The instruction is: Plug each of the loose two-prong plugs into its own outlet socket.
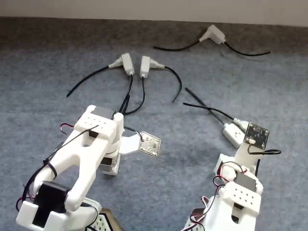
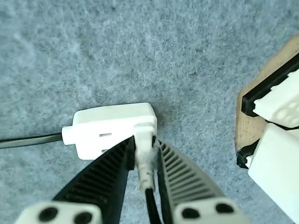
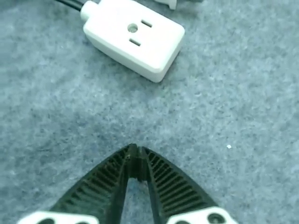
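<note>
- Pinching a white plug by its neck, the left gripper has its ribbed fingers pressed against both sides, and the plug's black cord trails back between them.
- The plug's front end touches the long side of a white outlet socket lying flat on the grey carpet. Whether the prongs are seated cannot be told.
- A wooden board lies near that socket.
- The right gripper hangs over bare carpet with its fingertips pressed together on nothing.
- Ahead of it, well apart, a second outlet socket lies slots up, also seen beside the right arm.
- Farther out, two white joined connectors lie side by side.
- Farthest, a white joined connector rests with black cords leaving both ends.
</note>
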Robot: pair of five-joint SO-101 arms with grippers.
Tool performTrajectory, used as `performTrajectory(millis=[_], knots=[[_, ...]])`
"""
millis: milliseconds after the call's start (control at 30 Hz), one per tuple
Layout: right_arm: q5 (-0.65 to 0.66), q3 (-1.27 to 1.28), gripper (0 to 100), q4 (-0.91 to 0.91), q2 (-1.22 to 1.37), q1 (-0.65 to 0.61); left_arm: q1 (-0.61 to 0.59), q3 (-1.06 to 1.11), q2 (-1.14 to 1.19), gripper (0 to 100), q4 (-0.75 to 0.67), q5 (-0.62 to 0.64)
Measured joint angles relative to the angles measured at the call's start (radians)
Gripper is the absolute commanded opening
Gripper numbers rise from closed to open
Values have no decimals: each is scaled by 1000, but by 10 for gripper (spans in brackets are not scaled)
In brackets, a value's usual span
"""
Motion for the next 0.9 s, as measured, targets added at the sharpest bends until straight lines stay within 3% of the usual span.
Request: performTrajectory(millis=[500, 700, 900], knots=[[0, 0, 7, -3, 0, 0, -9, 222, -333, 8, -31, 0], [0, 0, 7, -3, 0, 0, -9, 247, -382, 127, -103, 20], [0, 0, 7, -3, 0, 0, -5, 247, -381, 133, -153, 34]])
